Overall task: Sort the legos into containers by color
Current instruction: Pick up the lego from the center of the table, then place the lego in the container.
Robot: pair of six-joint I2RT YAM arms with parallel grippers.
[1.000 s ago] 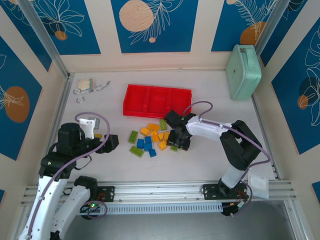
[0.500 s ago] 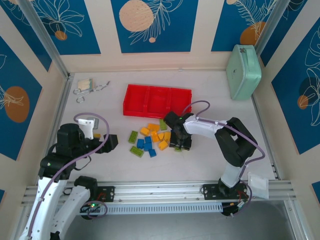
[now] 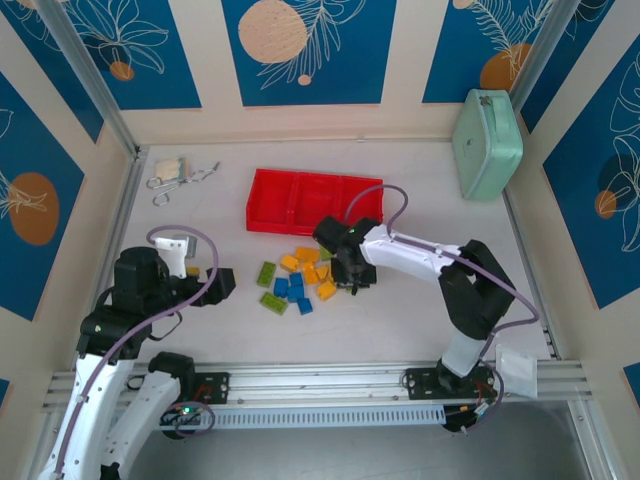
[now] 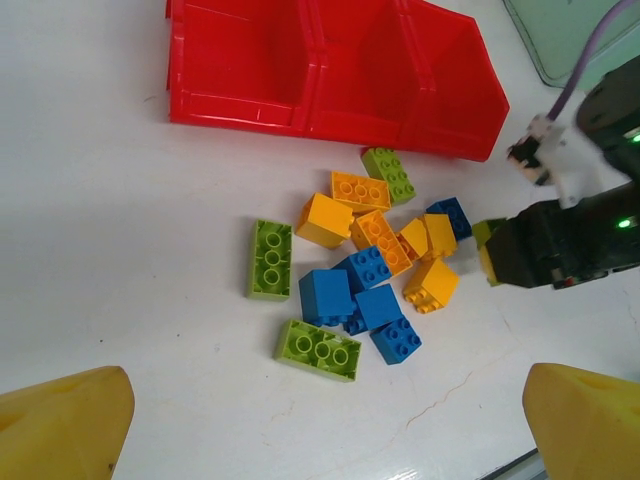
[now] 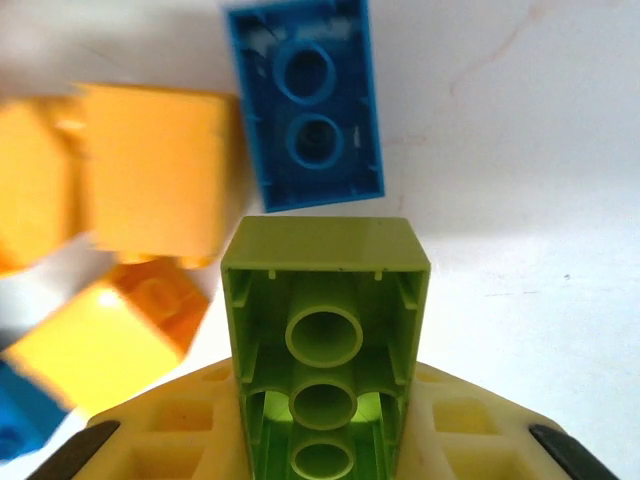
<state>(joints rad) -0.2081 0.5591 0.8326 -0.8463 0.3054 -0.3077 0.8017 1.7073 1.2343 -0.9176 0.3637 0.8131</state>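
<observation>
Left pincer [image 3: 222, 285]: near the left edge of the counter [image 3: 180, 230], well above it. Its yellow fingers [image 4: 65, 420] are spread wide apart and hold nothing.

Loose legos [image 4: 370, 265]: a cluster at mid-counter, just on the near side of the tray. It mixes orange-yellow, blue and light green bricks, most of them upside down or on their sides. At its left edge, one green brick [image 4: 270, 258] has its long axis pointing toward the tray. Another green brick [image 4: 318, 350] lies crosswise at the cluster's near edge.

Red tray [image 3: 262, 212]: toward the far edge of the counter, its three square compartments side by side from left to right.

Held green lego [image 5: 325, 330]: over the right edge of the cluster. Its hollow underside faces the wrist camera. The long axis runs along the fingers, with one short end out past the tips. An upturned blue brick [image 5: 305, 115] lies just beyond that end.

Right pincer [image 3: 350, 275]: clamped on the green lego, with a yellow pad [image 5: 170, 425] on each long side.

Mint-green case [image 3: 487, 143]: at the counter's far right corner.
</observation>
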